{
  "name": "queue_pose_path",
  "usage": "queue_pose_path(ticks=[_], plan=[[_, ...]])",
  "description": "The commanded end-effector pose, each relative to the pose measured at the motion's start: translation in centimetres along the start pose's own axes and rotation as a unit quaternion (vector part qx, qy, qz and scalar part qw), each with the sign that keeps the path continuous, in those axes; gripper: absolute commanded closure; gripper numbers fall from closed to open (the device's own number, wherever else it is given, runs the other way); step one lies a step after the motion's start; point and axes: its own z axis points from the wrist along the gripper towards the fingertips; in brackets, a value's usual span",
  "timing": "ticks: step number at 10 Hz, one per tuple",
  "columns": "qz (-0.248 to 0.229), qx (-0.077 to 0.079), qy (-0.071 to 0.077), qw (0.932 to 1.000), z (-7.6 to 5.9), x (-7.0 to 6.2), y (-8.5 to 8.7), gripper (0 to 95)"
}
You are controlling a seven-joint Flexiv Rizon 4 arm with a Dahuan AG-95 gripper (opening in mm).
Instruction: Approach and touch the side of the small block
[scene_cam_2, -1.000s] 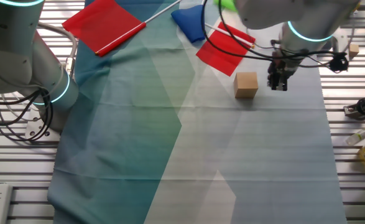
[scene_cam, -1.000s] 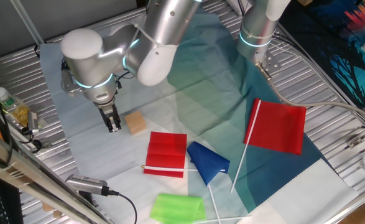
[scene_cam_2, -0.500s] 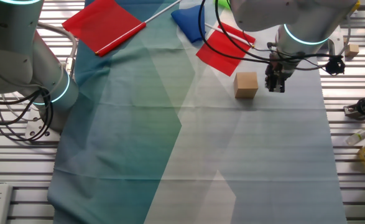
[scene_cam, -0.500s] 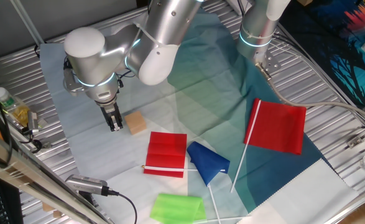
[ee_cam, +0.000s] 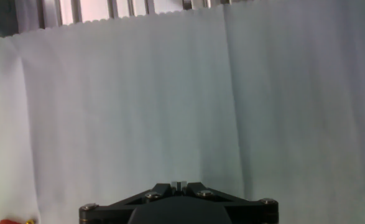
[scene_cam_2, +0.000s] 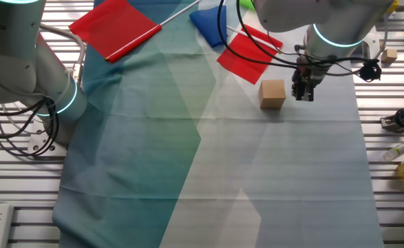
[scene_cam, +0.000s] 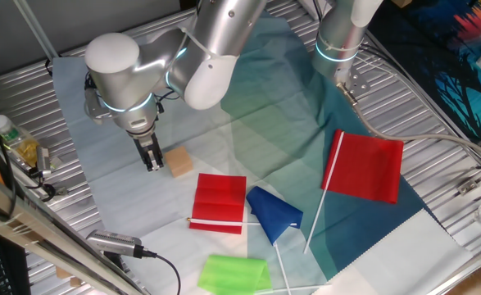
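Observation:
The small block [scene_cam: 179, 161] is a plain tan cube on the pale cloth; it also shows in the other fixed view [scene_cam_2: 272, 94]. My gripper [scene_cam: 152, 165] is shut and empty, fingers pointing down at the cloth just left of the block, a small gap apart from its side. In the other fixed view my gripper [scene_cam_2: 301, 94] stands just right of the block. In the hand view the shut gripper [ee_cam: 178, 185] faces bare pale cloth; the block is out of that view.
A red folded cloth [scene_cam: 220, 202], a blue cloth [scene_cam: 273, 211], a green cloth [scene_cam: 233, 273] and a red flag [scene_cam: 367, 166] lie near the front. A second arm's base [scene_cam: 338, 41] stands at the back. Bottles [scene_cam: 15, 141] sit left.
My gripper has moved slightly toward the block's side, narrowing the gap. The block has not moved.

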Motion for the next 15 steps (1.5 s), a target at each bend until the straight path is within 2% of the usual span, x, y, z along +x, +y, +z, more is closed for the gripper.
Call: queue_pose_path(ticks=[1,6,15], plan=[[0.000,0.000,0.000,1.0000,0.0,0.3,-0.1,95.0],[-0.004,-0.001,0.000,1.0000,0.3,1.3,-0.9,95.0],[-0.004,-0.004,0.004,1.0000,0.0,1.7,-0.7,95.0]])
